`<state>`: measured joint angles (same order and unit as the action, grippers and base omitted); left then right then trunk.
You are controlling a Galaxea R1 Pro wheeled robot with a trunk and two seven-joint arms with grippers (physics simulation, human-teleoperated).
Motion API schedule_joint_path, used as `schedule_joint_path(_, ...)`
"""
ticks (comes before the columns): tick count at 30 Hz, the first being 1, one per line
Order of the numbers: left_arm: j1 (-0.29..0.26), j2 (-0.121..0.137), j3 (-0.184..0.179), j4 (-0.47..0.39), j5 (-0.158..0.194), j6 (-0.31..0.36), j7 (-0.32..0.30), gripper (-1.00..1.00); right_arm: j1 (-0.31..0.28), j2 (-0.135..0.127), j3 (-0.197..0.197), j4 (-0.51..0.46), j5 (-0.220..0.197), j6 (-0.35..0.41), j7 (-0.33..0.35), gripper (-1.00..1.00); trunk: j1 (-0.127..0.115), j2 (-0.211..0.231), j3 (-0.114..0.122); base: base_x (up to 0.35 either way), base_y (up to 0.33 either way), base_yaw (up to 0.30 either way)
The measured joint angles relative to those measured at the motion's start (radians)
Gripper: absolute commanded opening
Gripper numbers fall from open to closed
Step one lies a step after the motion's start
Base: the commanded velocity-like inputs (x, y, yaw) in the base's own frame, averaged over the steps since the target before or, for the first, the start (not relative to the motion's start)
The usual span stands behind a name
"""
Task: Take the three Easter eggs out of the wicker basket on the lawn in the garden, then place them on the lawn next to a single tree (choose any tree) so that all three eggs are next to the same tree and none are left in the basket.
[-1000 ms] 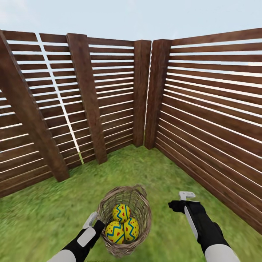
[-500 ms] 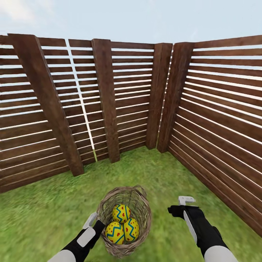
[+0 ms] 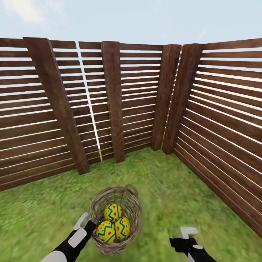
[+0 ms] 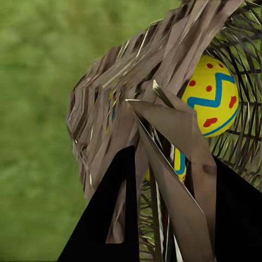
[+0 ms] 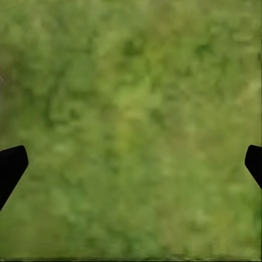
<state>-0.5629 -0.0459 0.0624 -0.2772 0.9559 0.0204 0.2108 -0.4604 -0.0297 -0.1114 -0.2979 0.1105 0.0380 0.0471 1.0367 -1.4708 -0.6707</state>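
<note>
Holding wicker basket (image 3: 115, 218) upright, mouth up — left gripper (image 3: 87, 222)

Noting the following limits of view:

- Left gripper (image 3: 90, 222): fingertips lying behind the wicker basket (image 3: 109, 247) rim in the head view; fingers (image 4: 103, 218) running off the picture's edge in the left wrist view.
- Right gripper (image 3: 182, 236): arm being cropped by the head view's lower edge; only the two dark fingertips (image 5: 11, 166) showing at the right wrist view's margins.
- Three Easter eggs (image 3: 113, 212): lower halves sitting hidden by the basket wall and by one another; one egg (image 4: 212, 97) mostly showing past the rim in the left wrist view, the others being mostly screened there.
- Lawn (image 5: 131, 125): rendering as a soft green blur.
- Fence (image 3: 120, 105): being cut off at both sides.
</note>
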Motion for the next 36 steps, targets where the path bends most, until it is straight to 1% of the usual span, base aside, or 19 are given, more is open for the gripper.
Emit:
schedule_joint_path(4,0.0,0.02,-0.002,0.001,0.0,0.0,-0.006,-1.0,0.008,0.001,0.0,0.023,0.0,-0.001,0.0,1.0,-0.001,0.0,0.0,0.323,0.0,0.0)
schedule_joint_path(5,0.001,0.021,-0.003,0.001,0.004,0.0,-0.006,-1.0,0.009,0.002,0.0,0.125,0.0,-0.001,0.0,1.0,-0.001,0.0,0.0,0.337,0.0,0.0)
schedule_joint_path(6,0.001,0.021,-0.002,0.001,0.004,0.0,-0.006,-1.0,0.008,0.002,0.0,0.143,0.0,-0.001,0.0,1.0,-0.001,0.0,0.0,0.337,0.0,0.0)
schedule_joint_path(12,0.001,0.021,-0.002,0.001,0.005,0.0,-0.006,-1.0,0.008,0.004,0.0,0.143,0.0,-0.001,0.0,1.0,-0.001,0.0,-0.001,0.298,0.0,0.047)
schedule_joint_path(22,0.001,0.021,-0.002,0.001,0.002,0.0,-0.006,-1.0,0.008,0.005,0.0,0.143,0.0,-0.002,-0.001,1.0,0.0,0.0,-0.015,0.007,0.0,0.183)
schedule_joint_path(23,0.001,0.021,-0.003,0.001,0.006,0.0,-0.006,-1.0,0.008,0.005,0.0,0.143,0.0,-0.002,-0.001,1.0,0.0,0.0,-0.016,0.0,0.0,0.188)
schedule_joint_path(25,0.001,0.021,-0.001,0.001,0.001,0.0,-0.006,-1.0,0.008,0.003,0.0,0.143,0.0,-0.002,-0.001,1.0,0.0,0.0,-0.017,0.0,0.0,0.038)
schedule_joint_path(28,0.001,0.021,-0.002,0.001,0.004,0.0,-0.006,-1.0,0.008,0.001,0.0,0.143,0.0,-0.002,-0.001,1.0,0.0,0.0,-0.017,0.0,0.0,0.001)
schedule_joint_path(30,0.001,0.021,0.0,0.001,0.003,0.001,-0.007,-1.0,0.008,0.001,0.0,0.143,0.0,-0.002,-0.001,1.0,-0.008,0.014,-0.011,0.0,0.0,0.128)
schedule_joint_path(31,0.001,0.021,-0.001,0.001,0.011,0.002,-0.007,-1.0,0.008,0.003,0.0,0.143,0.0,-0.002,-0.001,1.0,-0.011,0.021,-0.008,0.0,0.0,0.282)
schedule_joint_path(32,0.001,0.021,0.001,0.0,0.0,0.001,-0.006,-1.0,0.008,0.003,0.0,0.143,0.0,-0.002,-0.001,1.0,-0.015,0.028,-0.005,0.0,0.0,0.289)
schedule_joint_path(33,0.001,0.02,-0.001,0.001,0.007,0.001,-0.006,-1.0,0.008,0.004,0.0,0.143,0.0,-0.002,-0.001,1.0,-0.019,0.035,-0.002,0.0,0.0,0.291)
schedule_joint_path(36,0.001,0.021,0.005,0.0,0.004,0.001,-0.006,-1.0,0.008,0.005,0.0,0.144,0.0,-0.002,-0.001,1.0,-0.031,0.056,0.008,0.0,0.0,0.292)
